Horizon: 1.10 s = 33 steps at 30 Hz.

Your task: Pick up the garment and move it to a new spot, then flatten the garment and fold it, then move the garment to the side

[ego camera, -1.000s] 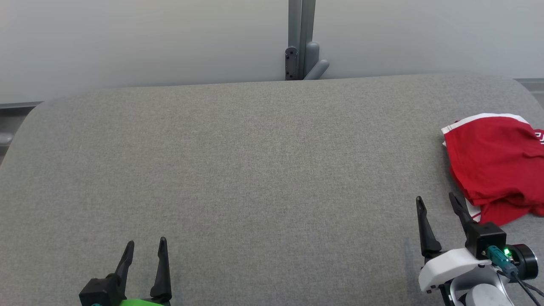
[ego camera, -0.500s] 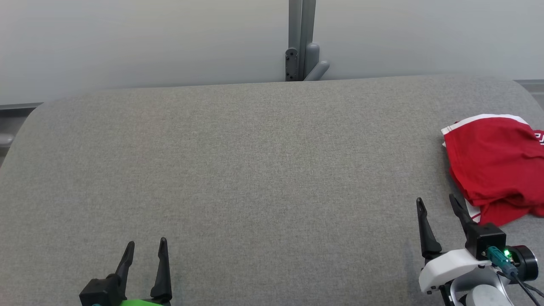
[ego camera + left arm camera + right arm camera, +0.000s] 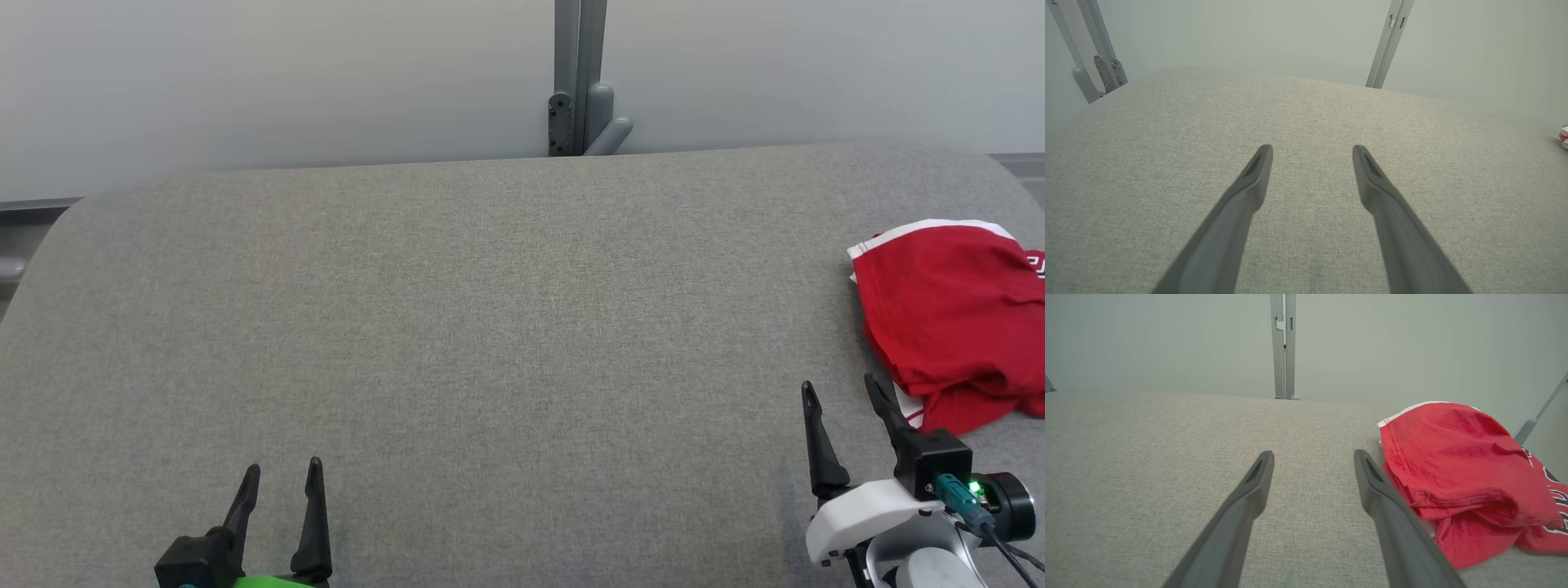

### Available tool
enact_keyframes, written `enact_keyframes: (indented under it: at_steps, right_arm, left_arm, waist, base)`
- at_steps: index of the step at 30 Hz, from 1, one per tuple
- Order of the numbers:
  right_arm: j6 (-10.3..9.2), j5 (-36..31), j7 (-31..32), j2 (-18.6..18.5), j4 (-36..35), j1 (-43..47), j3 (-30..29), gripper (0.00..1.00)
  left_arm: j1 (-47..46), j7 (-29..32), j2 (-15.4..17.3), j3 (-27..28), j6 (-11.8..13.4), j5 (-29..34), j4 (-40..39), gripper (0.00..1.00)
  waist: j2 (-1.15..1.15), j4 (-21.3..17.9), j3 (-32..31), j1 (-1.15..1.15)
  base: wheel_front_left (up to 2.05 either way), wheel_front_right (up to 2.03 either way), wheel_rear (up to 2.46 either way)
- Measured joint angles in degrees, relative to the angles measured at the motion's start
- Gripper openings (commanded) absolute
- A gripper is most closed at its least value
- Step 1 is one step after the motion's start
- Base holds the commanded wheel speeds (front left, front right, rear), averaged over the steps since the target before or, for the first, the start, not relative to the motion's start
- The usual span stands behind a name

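Grey woven fabric covers the bench (image 3: 490, 327), which spans most of the head view beneath a pale wall (image 3: 245, 82). Red garment (image 3: 951, 318) with white trim lies bunched in a loose heap at the bench's right edge, partly cut off by the frame. Right pincer (image 3: 838, 384) stands open and empty just beside the garment's near corner; contact cannot be confirmed. Left pincer (image 3: 284, 465) stands open and empty at the lower left, well apart from the garment.

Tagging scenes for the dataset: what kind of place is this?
Probably a lab or test cell, not a home: a grey fabric-covered table, plain pale wall panels with a metal post, one red shirt.
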Motion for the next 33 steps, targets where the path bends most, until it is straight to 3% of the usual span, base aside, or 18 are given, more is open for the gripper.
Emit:
enact_keyframes:
  at_steps: [6, 7, 15, 33]
  right_arm:
    - [0.00, -0.80, 0.00, 0.07, -0.56, 0.04, 0.89, 1.00]
    - [0.00, -0.82, 0.00, 0.03, -0.56, 0.07, 0.93, 0.00]
    - [0.01, -0.34, 0.45, 0.79, 3.39, 2.23, 0.98, 0.00]
    - [0.01, 20.70, 5.38, 0.81, 2.38, 1.87, 0.18, 0.00]
  left_arm:
    - [0.00, 0.00, 0.00, -0.03, 0.04, -0.09, 0.09, 1.00]
    - [0.00, 0.00, 0.00, -0.14, 0.04, -0.08, 0.20, 0.00]
    - [0.94, 0.44, -0.25, -0.31, 0.01, -0.11, 3.97, 0.00]
    - [-0.47, 5.22, -0.29, 1.37, -0.02, -17.81, 3.25, 0.00]
  waist:
    - [0.00, 0.11, -0.08, 0.00]
    - [0.00, 0.12, -0.11, 0.00]
    - [0.00, 0.12, -0.12, 0.00]
    - [0.00, -0.18, -0.12, 0.00]
  base:
    - [0.00, 0.00, 0.00]
    - [0.00, 0.00, 0.00]
    - [0.00, 0.00, 0.00]
    - [0.00, 0.00, 0.00]
